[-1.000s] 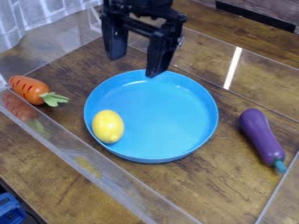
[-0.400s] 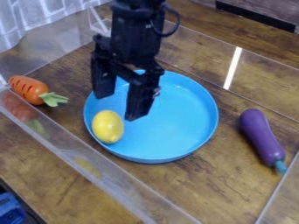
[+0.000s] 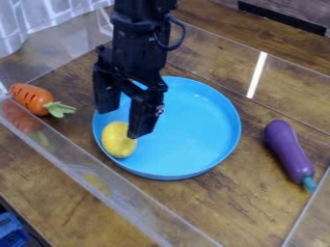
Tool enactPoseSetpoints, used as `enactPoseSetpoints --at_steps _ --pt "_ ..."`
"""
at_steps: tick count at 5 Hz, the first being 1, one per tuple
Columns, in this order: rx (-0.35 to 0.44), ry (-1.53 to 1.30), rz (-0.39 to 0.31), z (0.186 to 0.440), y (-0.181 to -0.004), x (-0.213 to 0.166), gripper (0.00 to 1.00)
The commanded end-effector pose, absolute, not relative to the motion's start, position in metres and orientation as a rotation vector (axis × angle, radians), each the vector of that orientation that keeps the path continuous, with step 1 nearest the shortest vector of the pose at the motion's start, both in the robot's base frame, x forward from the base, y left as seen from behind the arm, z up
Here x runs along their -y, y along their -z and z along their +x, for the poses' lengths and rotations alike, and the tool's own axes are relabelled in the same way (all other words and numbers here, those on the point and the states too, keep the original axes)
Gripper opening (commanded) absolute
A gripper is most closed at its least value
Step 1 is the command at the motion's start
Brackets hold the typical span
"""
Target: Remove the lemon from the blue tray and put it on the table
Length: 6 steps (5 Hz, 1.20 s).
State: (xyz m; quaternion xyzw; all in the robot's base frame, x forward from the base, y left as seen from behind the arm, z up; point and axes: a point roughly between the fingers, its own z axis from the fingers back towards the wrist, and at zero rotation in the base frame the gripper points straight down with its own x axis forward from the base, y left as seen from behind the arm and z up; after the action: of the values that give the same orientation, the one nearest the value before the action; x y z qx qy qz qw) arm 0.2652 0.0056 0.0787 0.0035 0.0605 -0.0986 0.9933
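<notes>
Nearest the camera ran the front edge of the dark brown wood-grain table point(image 3: 194, 217), its surface bordered by clear glossy acrylic panels point(image 3: 77, 188) that caught pale reflections. Just beyond that bare strip sat the large round bright blue shallow plastic tray point(image 3: 206, 130) with its raised rim, and everything else is best placed against it.

Inside the blue tray, close to its near-left rim, lay the small smooth yellow oval lemon point(image 3: 119, 141), resting on the tray floor. Directly over the lemon hung the black two-fingered gripper point(image 3: 123, 109), pointing straight down with its jaws spread wide; one finger point(image 3: 103, 94) stood at the tray's left rim and the other came down over the lemon's right side, partly hiding it. The lemon sat between and below them, not clamped (whether either fingertip actually touched the fruit could not be told from this angle).

To the right of the blue tray, well apart from its rim, a purple plastic eggplant point(image 3: 288, 150) with a teal stem end lay on the table, angled toward the near-right corner. To the left of the tray, also clear of the rim, an orange toy carrot point(image 3: 34, 97) with a green leafy top lay with its leaves pointing toward the tray.

Behind the tray the black arm point(image 3: 139, 29) rose out of the top of the frame, and a bright streak of reflected light point(image 3: 258, 72) lay on the table beyond the tray's far-right rim.
</notes>
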Motion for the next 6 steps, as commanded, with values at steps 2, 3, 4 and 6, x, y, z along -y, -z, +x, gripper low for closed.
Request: enactPoseSetpoints --at_steps 2,3,4,6 --pt "-0.066 0.311 0.027 0.265 -0.087 0.001 1.0" --pt "-0.061 0.367 0.035 0.262 -0.086 0.002 0.0" --pt "-0.051 0.392 0.045 0.263 -0.075 0.008 0.0" --pt "-0.037 0.513 0.074 0.271 -0.07 0.002 1.0"
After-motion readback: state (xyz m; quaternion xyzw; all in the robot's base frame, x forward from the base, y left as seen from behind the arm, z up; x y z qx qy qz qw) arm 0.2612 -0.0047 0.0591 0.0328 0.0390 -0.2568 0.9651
